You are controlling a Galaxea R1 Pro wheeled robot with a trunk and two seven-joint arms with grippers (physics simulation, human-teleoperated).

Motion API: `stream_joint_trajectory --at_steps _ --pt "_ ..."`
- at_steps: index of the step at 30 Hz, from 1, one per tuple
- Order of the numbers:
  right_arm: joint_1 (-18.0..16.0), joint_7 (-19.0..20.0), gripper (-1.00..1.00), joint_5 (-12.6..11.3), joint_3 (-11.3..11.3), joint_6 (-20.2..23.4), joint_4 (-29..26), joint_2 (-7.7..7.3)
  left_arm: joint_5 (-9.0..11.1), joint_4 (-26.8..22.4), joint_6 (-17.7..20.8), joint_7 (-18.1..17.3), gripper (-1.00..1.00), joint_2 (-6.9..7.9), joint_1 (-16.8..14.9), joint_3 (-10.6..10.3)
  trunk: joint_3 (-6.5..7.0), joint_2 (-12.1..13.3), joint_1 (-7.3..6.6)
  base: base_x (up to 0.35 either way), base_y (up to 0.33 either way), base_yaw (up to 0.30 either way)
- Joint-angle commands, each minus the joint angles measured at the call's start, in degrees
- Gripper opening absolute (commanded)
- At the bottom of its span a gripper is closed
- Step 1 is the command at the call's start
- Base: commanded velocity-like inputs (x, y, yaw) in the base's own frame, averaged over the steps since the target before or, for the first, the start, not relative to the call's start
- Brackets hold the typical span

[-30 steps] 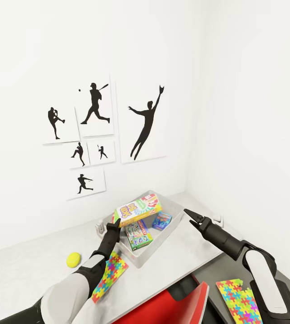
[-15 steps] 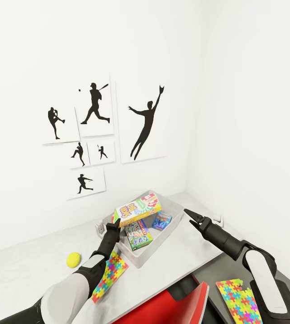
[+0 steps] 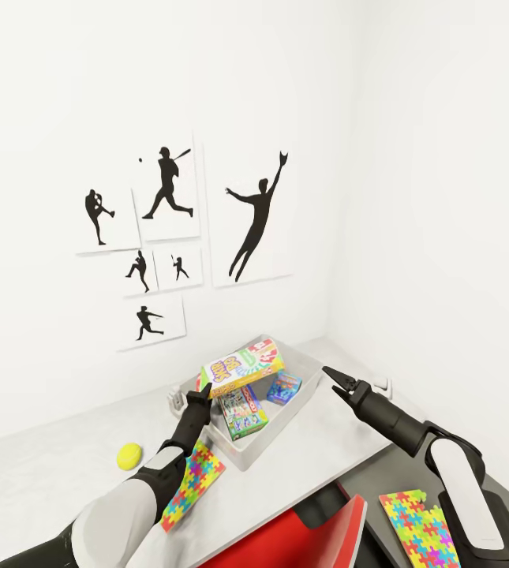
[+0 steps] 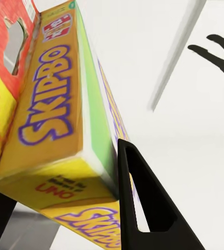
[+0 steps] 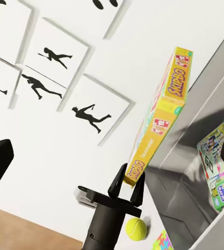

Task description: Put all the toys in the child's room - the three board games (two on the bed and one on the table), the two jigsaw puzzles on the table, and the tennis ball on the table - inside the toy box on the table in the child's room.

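Gripping flat glossy board game (image 3: 242, 367) over grey toy box (image 3: 311, 380): left gripper (image 3: 200, 392); right gripper (image 3: 333, 378) spread, empty

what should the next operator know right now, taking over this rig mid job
Left gripper: shut on the yellow board game, held over the toy box.
Right gripper: open, empty, beside the box.
Done: two board games lie in the box.
Left: release the held game; then the tennis ball, the puzzle on the white table, and the puzzle on the dark side desk.
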Motion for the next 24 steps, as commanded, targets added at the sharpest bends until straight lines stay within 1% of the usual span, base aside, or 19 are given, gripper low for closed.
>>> stream_joint_trajectory --at_steps 1,8,11,13,15,17,20,24 --pt "-0.07 0.28 1.00 0.17 -0.09 0.29 -0.01 -0.01 0.59 -0.05 0.64 -0.13 -1.00 -0.02 -0.03 -0.05 -0.09 -0.09 0.02 0.000 0.000 0.000" --pt "-0.09 0.17 1.00 0.22 -0.03 0.29 -0.02 0.07 0.56 0.00 0.46 -0.19 -1.00 -0.02 -0.03 -0.05 -0.04 -0.09 0.02 0.000 0.000 0.000" --pt "-0.08 0.12 1.00 0.25 -0.01 0.29 -0.03 0.08 0.76 1.00 0.31 -0.52 -1.00 -0.02 0.00 0.05 -0.04 -0.09 0.02 0.000 0.000 0.000" --pt "-0.09 0.11 1.00 0.25 -0.04 0.29 -0.03 0.04 1.48 1.68 0.16 -0.66 -1.00 -0.02 0.03 0.25 -0.04 -0.09 0.02 0.000 0.000 0.000" --pt "-0.10 0.11 1.00 0.24 -0.07 0.29 -0.04 -0.01 3.35 2.16 -0.05 -0.77 -1.00 -0.02 0.05 0.49 -0.04 -0.09 0.02 0.000 0.000 0.000" --pt "-0.11 0.10 1.00 0.22 -0.06 0.29 -0.04 -0.03 4.44 2.39 -0.12 -0.79 -1.00 -0.02 0.05 0.57 -0.04 -0.09 0.02 0.000 0.000 0.000" --pt "-0.09 0.10 1.00 0.21 -0.03 0.29 -0.04 -0.04 5.22 2.70 -0.12 -0.85 -1.00 -0.02 0.06 0.63 -0.04 -0.09 0.02 0.000 0.000 0.000" --pt "-0.08 0.10 1.00 0.19 0.00 0.29 -0.04 0.01 5.56 2.82 -0.10 -0.91 -1.00 -0.02 0.06 0.65 -0.04 -0.09 0.02 0.000 0.000 0.000"
